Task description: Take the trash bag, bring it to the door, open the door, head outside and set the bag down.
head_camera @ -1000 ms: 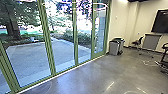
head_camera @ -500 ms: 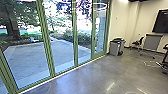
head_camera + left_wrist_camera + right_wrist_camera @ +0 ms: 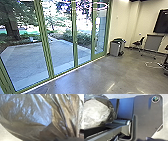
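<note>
Trash bag (image 3: 28, 114) bulges close to the left wrist camera, its dark, shiny film drawn into tight folds toward a narrow neck. I cannot tell whether the left gripper is gripping it, or how the right gripper stands. The right wrist camera looks down over the robot's base, where the bag's pale bulge sits beside the jointed bar; its contents are unclear. Indoors, a gray bin (image 3: 115, 48) stands near the wall (image 3: 123, 26), just beside the green-framed glass panels (image 3: 45, 42); I cannot see inside it.
</note>
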